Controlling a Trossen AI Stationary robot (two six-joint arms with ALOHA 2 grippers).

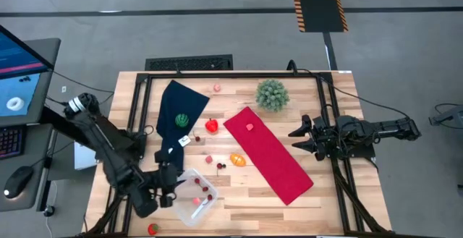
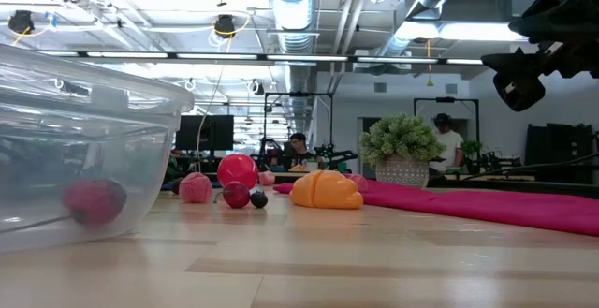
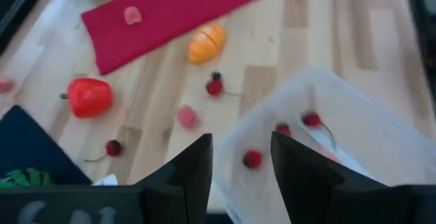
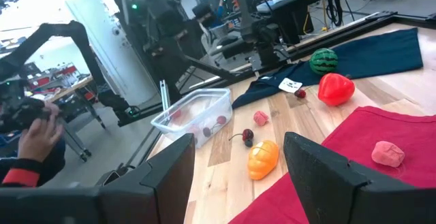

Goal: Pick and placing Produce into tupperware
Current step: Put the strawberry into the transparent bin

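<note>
The clear tupperware stands near the table's front left and holds several small red berries. My left gripper hovers open above its left rim, with nothing between the fingers. Loose produce lies on the wood: a red pepper, an orange piece, a cherry, and pink pieces. Another pink piece rests on the red cloth. A small watermelon sits on the dark blue cloth. My right gripper waits open at the right.
A spiky green plant ball stands at the back, beyond the red cloth. A red strawberry lies at the near edge left of the tupperware. A white card rests on the dark cloth. Bare wood lies near the front right.
</note>
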